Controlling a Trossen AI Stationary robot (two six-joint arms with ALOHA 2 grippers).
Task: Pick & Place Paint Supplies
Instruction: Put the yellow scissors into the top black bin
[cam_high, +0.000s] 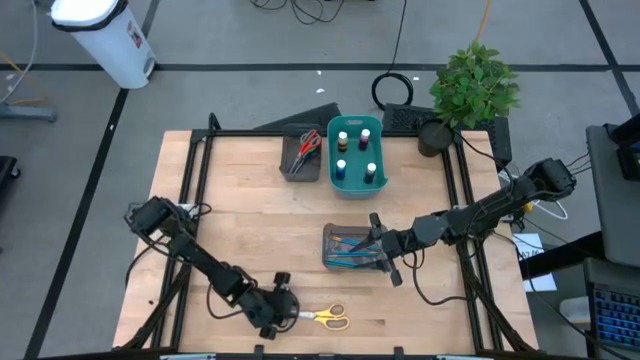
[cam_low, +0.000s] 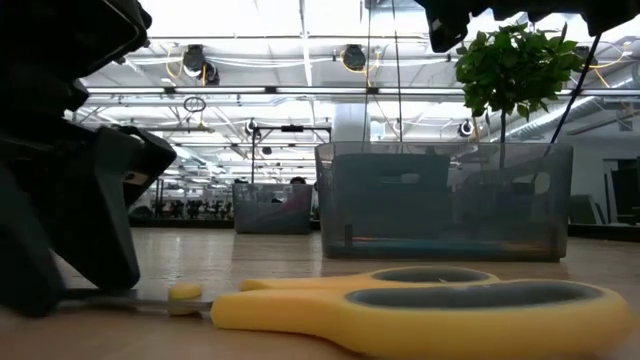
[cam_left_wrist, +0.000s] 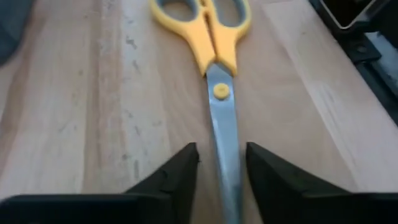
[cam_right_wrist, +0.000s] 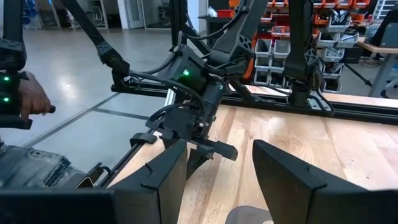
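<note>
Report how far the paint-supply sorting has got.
Done: paint bottles stand in the teal bin, scissors lie in the far grey tray, brushes in the near tray.
In hand: the left gripper straddles the yellow scissors' blade, not yet clamped.
Left: lifting and placing them. The right gripper waits open over the near tray.

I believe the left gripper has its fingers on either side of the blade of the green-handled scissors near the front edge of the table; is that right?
Not quite: the scissors that the left gripper straddles have yellow handles, not green. The left wrist view shows the blade running between the two fingers, with a gap on each side. The rest stands: in the high view they lie near the front edge of the table.
</note>
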